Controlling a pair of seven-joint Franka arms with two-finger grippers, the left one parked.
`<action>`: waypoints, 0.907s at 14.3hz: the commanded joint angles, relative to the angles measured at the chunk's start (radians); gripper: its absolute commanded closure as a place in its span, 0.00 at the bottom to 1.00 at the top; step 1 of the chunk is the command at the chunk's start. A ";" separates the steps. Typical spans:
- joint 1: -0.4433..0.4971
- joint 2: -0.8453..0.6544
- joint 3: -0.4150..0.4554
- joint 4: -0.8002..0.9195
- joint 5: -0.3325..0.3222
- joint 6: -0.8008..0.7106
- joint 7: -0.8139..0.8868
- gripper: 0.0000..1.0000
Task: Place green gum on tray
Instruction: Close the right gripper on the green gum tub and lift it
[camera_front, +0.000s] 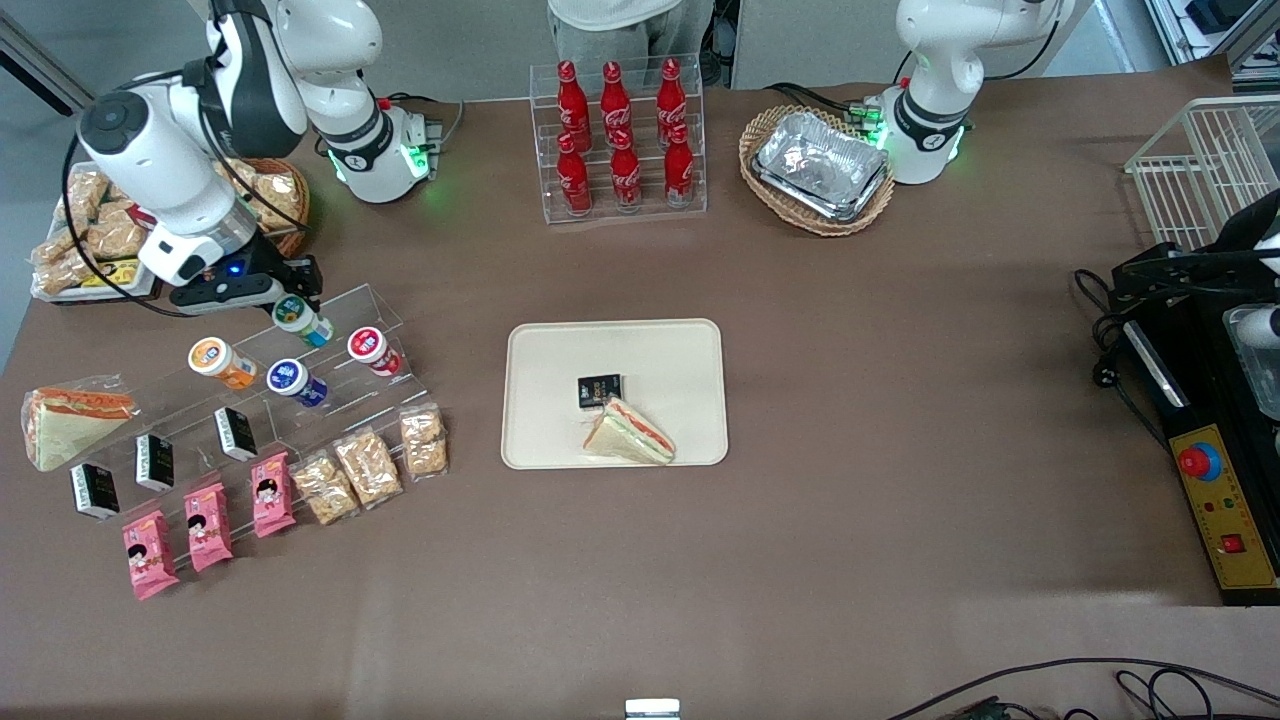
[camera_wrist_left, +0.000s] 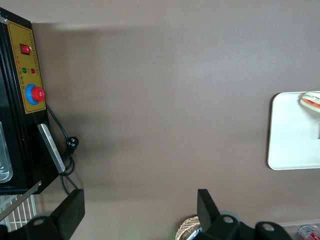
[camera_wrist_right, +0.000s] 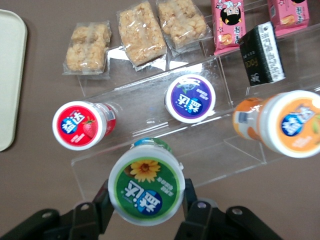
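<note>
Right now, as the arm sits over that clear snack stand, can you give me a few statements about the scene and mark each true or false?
1. The green gum sits between the jaws of the gripper at the clear stand. True.
2. The green gum already lies on the tray. False: it is at the stand, toward the working arm's end of the table.
3. The tray holds a sandwich and a small black packet. True.
4. The orange-capped bottle lies on the tray. False: it rests on the stand.
5. The red soda bottles stand in a wicker basket. False: they stand in a clear rack; the basket holds foil trays.
</note>
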 joint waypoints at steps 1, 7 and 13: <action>0.003 0.000 -0.001 0.189 -0.010 -0.232 0.004 0.86; 0.024 0.103 0.005 0.558 0.022 -0.548 0.004 0.86; 0.165 0.235 0.005 0.778 0.058 -0.645 0.221 0.86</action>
